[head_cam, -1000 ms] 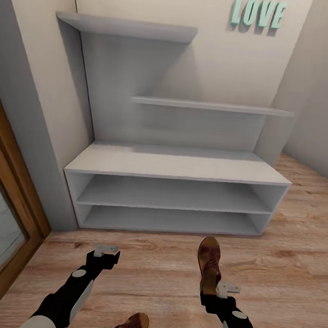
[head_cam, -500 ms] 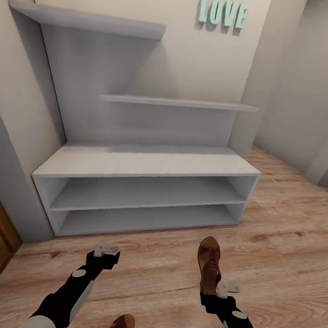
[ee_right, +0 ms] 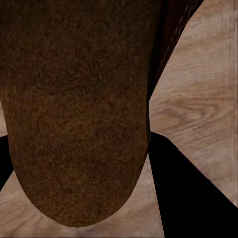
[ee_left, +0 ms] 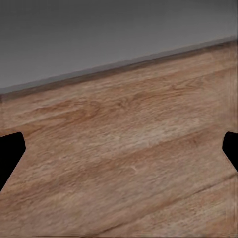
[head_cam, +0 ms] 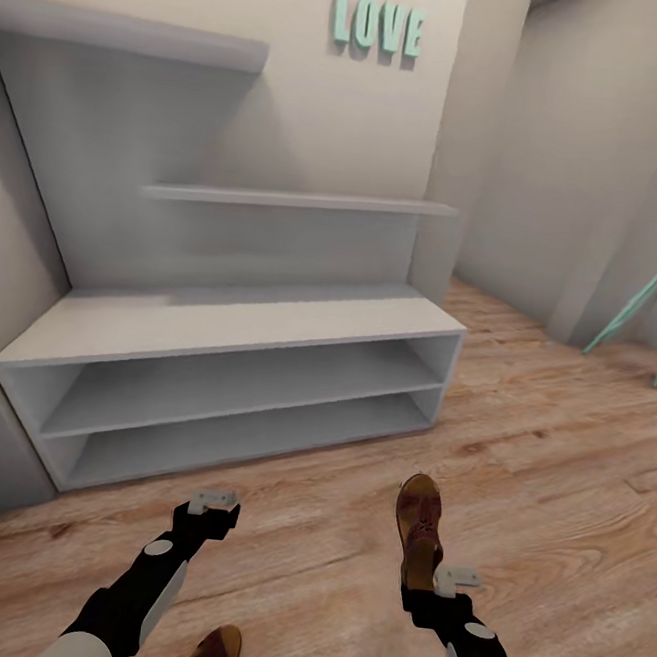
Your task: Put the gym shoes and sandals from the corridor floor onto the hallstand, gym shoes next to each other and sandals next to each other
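Leftward across the head view is where the hallstand [head_cam: 235, 360], the LOVE letters [head_cam: 378, 27] and the wall have slid since the earlier frames, which means the camera has turned to the right; both arms sit at the same spots in the picture as before, and the second sandal [head_cam: 209, 652] at the bottom edge shows less of itself.

The right pincer [head_cam: 422, 589] is closed on the heel end of one sandal [head_cam: 418, 523], which sticks out ahead of it with the toe pointing toward the hallstand. In the right wrist view the sandal's brown sole [ee_right: 79, 109] lies close between the dark fingers [ee_right: 193, 198], with wood floor [ee_right: 198, 99] beyond.

The left pincer [head_cam: 212, 510] holds nothing. In the left wrist view its two black fingertips [ee_left: 10, 153] stand far apart at the picture's edges, with bare planks and the grey base of the hallstand beyond them.

Outward from the arms, the corridor floor [head_cam: 556, 471] is warm brown wood-grain planking. The hallstand stands against the beige wall, its two open lower tiers and flat top bare, its two staggered upper shelves bare as well. The second sandal lies on the floor between the two arms, cut off by the picture's lower edge. At the far right, teal slanted bars [head_cam: 641, 293] lean near the wall.
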You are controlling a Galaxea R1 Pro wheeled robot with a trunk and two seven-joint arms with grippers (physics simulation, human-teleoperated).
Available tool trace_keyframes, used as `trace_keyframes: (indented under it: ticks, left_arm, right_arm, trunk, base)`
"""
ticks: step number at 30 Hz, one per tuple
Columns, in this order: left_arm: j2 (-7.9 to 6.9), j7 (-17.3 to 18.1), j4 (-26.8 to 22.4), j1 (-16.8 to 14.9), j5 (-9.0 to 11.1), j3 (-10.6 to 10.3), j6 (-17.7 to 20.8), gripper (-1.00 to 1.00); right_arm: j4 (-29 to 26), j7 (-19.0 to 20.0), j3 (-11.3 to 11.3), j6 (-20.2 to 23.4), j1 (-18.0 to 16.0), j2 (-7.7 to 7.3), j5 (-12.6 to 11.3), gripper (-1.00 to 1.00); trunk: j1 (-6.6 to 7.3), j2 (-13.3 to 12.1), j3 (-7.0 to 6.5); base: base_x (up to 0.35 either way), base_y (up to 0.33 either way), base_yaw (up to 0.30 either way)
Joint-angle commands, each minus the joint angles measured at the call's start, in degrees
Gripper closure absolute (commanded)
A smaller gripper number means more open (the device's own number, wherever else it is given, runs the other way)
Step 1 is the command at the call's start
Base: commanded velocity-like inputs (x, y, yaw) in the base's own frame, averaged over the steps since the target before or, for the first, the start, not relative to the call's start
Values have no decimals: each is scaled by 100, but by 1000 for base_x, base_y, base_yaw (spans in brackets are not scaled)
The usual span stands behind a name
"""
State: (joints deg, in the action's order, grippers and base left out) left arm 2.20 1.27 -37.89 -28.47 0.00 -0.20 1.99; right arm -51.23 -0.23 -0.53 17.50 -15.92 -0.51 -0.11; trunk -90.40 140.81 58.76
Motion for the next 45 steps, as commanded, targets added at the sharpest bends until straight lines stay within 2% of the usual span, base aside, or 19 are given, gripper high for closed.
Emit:
trace_keyframes:
  ticks: [1,17,26,36,45]
  left_arm:
    - [0,13,-8,-1,0,2,21,-100]
    - [0,13,-8,-1,1,2,21,-100]
    - [0,13,-8,-1,0,2,21,-100]
    - [0,13,-8,-1,0,2,21,-100]
    - [0,13,-9,-1,0,2,21,-100]
  right_arm:
    - [-10,-11,0,34,-1,0,-15,100]
    - [-10,-13,0,34,-4,4,-15,100]
    - [-10,-12,0,34,-3,0,-15,100]
    - [-10,-13,0,34,-2,0,-15,100]
    - [-10,-13,5,34,-2,2,4,100]
  trunk:
    - [4,2,5]
    - [4,2,5]
    - [4,2,5]
    - [4,2,5]
    - [4,2,5]
  base:
    - [-279,0,-288]
    - [-51,3,-288]
    - [-85,199,-288]
    - [-20,31,-287]
    - [0,1,-43]
